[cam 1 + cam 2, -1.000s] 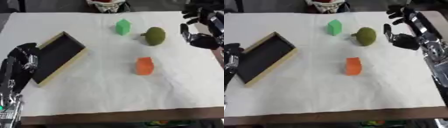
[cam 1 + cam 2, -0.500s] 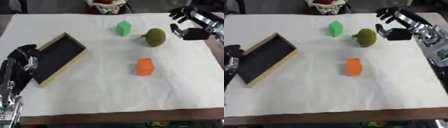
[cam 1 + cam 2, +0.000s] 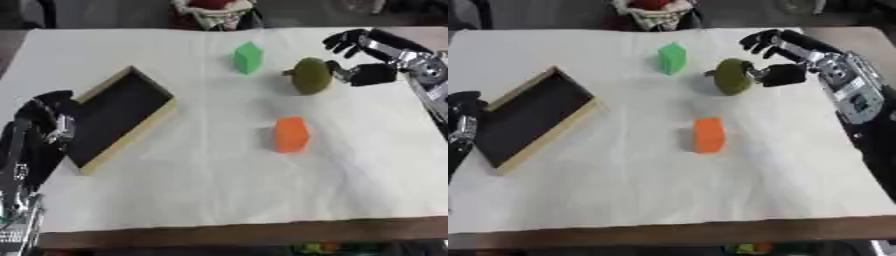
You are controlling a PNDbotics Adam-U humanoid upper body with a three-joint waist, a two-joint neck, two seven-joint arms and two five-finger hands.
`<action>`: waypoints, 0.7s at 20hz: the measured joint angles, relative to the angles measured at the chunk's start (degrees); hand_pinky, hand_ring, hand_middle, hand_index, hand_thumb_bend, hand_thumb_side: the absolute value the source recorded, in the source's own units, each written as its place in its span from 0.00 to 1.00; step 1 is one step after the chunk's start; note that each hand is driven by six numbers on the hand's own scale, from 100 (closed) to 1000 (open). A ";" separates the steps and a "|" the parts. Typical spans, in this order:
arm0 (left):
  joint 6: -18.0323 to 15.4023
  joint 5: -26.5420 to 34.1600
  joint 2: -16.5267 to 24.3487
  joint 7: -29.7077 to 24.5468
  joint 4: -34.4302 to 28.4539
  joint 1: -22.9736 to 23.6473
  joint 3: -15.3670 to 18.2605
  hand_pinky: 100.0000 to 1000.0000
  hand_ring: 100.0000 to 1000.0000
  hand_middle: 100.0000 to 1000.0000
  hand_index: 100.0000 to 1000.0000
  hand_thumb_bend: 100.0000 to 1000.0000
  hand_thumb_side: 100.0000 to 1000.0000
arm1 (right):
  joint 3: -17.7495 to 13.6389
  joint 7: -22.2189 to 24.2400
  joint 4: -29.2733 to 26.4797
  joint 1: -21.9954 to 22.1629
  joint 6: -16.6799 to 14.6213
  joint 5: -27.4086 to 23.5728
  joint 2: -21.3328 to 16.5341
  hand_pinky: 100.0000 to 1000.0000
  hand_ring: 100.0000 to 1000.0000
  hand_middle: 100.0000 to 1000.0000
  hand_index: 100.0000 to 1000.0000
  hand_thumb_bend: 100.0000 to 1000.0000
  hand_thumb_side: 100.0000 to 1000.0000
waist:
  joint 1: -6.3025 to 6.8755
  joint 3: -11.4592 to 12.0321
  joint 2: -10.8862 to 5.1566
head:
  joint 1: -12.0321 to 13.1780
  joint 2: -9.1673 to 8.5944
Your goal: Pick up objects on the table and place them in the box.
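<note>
While our right hand (image 3: 785,57) hangs spread wide beside the olive-green fruit (image 3: 731,76), thumb nearly touching it, the green block (image 3: 672,57) and orange block (image 3: 708,135) lie apart from the box (image 3: 114,118); our left hand (image 3: 48,120) rests relaxed nearby.

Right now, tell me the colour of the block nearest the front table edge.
Orange block; left eye view shows it best.

2 head-mounted eye views look down, sharing the whole table (image 3: 219,200).

A test bench, it seems: white cloth (image 3: 219,190) over a table, coloured blocks (image 3: 290,134) laid out.
</note>
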 measured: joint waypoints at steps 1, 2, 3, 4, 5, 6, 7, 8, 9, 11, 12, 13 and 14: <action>0.00 0.00 0.00 -0.01 0.00 0.00 0.00 0.59 0.56 0.55 0.71 0.00 0.49 | 0.00 0.10 0.78 -0.18 -0.16 0.67 0.31 0.76 0.83 0.81 0.91 0.03 0.51 | 0.00 0.03 0.00 | -0.01 0.00; 0.00 0.00 0.00 -0.02 0.00 0.00 0.00 0.59 0.56 0.55 0.71 0.00 0.49 | 0.00 0.17 1.56 -0.39 -0.32 1.40 0.65 0.76 0.83 0.81 0.91 0.03 0.51 | 0.00 0.05 0.00 | -0.01 0.00; 0.00 0.00 0.00 -0.02 0.00 0.00 -0.01 0.59 0.56 0.55 0.71 0.00 0.49 | 0.00 0.15 2.32 -0.57 -0.45 2.19 1.02 0.76 0.83 0.81 0.91 0.03 0.51 | 0.00 0.07 0.00 | -0.02 0.00; 0.00 0.00 0.00 -0.02 0.00 0.00 -0.01 0.59 0.56 0.55 0.71 0.00 0.49 | -0.01 0.13 3.01 -0.81 -0.64 2.90 1.37 0.76 0.83 0.81 0.91 0.04 0.51 | 0.00 0.08 0.00 | -0.02 0.00; 0.00 0.00 0.00 -0.03 0.00 0.00 -0.01 0.59 0.56 0.55 0.71 0.00 0.49 | -0.02 0.13 3.63 -0.99 -0.79 3.62 1.69 0.76 0.83 0.81 0.91 0.04 0.52 | 0.00 0.11 0.00 | -0.03 0.00; 0.01 0.00 0.00 -0.03 0.00 0.00 -0.01 0.59 0.56 0.55 0.71 0.00 0.49 | -0.02 0.07 4.28 -1.13 -0.93 4.24 2.00 0.76 0.83 0.81 0.90 0.04 0.52 | 0.00 0.14 0.00 | -0.03 0.00; 0.01 0.00 0.00 -0.03 0.00 0.00 -0.02 0.59 0.56 0.55 0.71 0.00 0.49 | -0.03 0.02 4.88 -1.35 -1.07 4.91 2.31 0.76 0.83 0.81 0.90 0.03 0.51 | 0.00 0.15 0.00 | -0.03 0.00; 0.01 0.00 0.00 -0.03 0.00 0.00 -0.02 0.59 0.56 0.55 0.71 0.00 0.49 | -0.05 -0.01 5.45 -1.46 -1.18 5.65 2.62 0.76 0.83 0.81 0.90 0.03 0.50 | 0.00 0.16 0.00 | -0.04 0.00; 0.01 0.00 0.00 -0.03 0.00 0.00 -0.02 0.59 0.56 0.55 0.71 0.00 0.49 | -0.07 -0.08 6.07 -1.54 -1.27 6.33 2.94 0.76 0.82 0.80 0.89 0.01 0.48 | 0.00 0.16 0.00 | -0.04 0.00; 0.01 0.00 0.00 -0.03 0.00 0.00 -0.02 0.59 0.56 0.55 0.71 0.00 0.49 | -0.30 -0.43 7.22 -1.91 -1.29 7.65 3.56 0.76 0.82 0.79 0.88 0.00 0.46 | 0.02 0.16 -0.01 | -0.05 0.00; 0.01 0.00 0.00 -0.04 0.00 0.01 -0.03 0.59 0.56 0.55 0.71 0.00 0.49 | -0.47 -0.72 7.78 -2.02 -1.24 8.22 3.83 0.75 0.82 0.79 0.87 0.00 0.44 | 0.02 0.16 -0.01 | -0.05 0.00; 0.01 0.00 0.00 -0.04 0.00 0.01 -0.03 0.59 0.56 0.55 0.71 0.00 0.49 | -0.64 -1.01 8.33 -2.13 -1.19 8.82 4.14 0.75 0.81 0.78 0.86 0.00 0.42 | 0.02 0.15 -0.01 | -0.07 0.00; 0.01 0.00 0.00 -0.04 0.00 0.01 -0.03 0.59 0.56 0.55 0.71 0.00 0.49 | -0.79 -1.34 8.83 -2.26 -1.16 9.42 4.36 0.75 0.81 0.78 0.83 0.00 0.37 | 0.04 0.15 -0.01 | -0.10 0.00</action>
